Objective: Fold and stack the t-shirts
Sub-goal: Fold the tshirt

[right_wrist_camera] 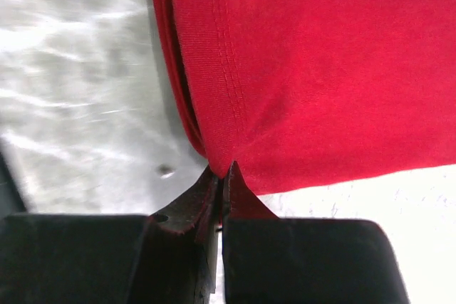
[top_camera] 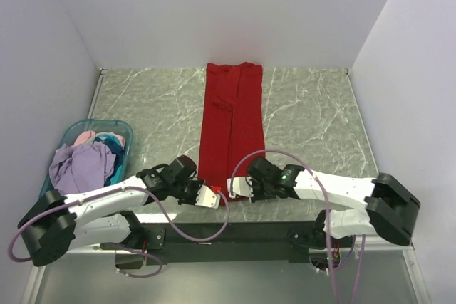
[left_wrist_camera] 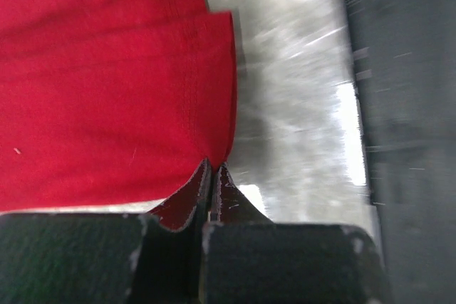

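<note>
A red t-shirt (top_camera: 231,122) lies on the marble table as a long narrow strip, folded lengthwise, running from the back wall toward me. My left gripper (top_camera: 211,196) is shut on the shirt's near left corner; in the left wrist view the jaws (left_wrist_camera: 214,170) pinch the red hem (left_wrist_camera: 107,90). My right gripper (top_camera: 234,188) is shut on the near right corner; in the right wrist view the jaws (right_wrist_camera: 224,170) pinch the folded edge of the red cloth (right_wrist_camera: 320,69). Both grippers sit close together at the shirt's near end.
A teal basket (top_camera: 122,129) at the left holds several crumpled shirts, a lilac one (top_camera: 80,165) on top. The marble table (top_camera: 313,119) spreads on both sides of the strip. Its dark front edge (left_wrist_camera: 413,140) is close to both grippers.
</note>
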You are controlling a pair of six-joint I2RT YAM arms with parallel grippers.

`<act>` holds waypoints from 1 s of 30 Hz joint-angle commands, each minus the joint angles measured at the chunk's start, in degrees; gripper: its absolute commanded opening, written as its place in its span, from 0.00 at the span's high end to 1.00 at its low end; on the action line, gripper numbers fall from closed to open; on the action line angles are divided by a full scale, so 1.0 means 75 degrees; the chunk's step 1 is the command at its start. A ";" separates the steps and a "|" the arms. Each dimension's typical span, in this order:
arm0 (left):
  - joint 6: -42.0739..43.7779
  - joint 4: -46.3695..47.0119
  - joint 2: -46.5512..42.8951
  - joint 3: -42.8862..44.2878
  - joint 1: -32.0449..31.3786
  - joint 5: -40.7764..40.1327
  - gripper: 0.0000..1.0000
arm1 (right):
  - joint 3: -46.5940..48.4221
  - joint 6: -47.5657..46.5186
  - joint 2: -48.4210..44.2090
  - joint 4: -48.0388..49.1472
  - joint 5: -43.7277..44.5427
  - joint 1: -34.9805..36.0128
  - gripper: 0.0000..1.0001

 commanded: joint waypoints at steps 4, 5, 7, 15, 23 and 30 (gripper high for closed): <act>-0.0673 -0.1520 -0.0814 0.0718 -0.0535 0.0895 1.00 | -0.0138 0.0717 -0.1418 -0.0814 -0.0327 0.0656 1.00; -0.0906 -0.1556 -0.0954 0.0776 -0.0535 0.0907 1.00 | -0.0103 0.0730 -0.1455 -0.0872 -0.0316 0.0645 1.00; -0.1094 -0.1591 -0.1026 0.0940 -0.0500 0.0756 1.00 | -0.0056 0.0660 -0.1549 -0.0908 -0.0129 0.0563 1.00; -0.0464 -0.1381 -0.0441 0.1678 0.1034 0.1071 1.00 | 0.0798 -0.0207 -0.1152 -0.0615 -0.0631 -0.1076 1.00; 0.0169 -0.0374 0.1326 0.2627 0.2147 0.1083 1.00 | 0.1818 -0.1506 0.0067 -0.0276 -0.0726 -0.2155 1.00; 0.0697 -0.0021 0.3109 0.4277 0.3062 0.1329 1.00 | 0.2849 -0.2188 0.1274 0.0146 -0.0902 -0.3058 1.00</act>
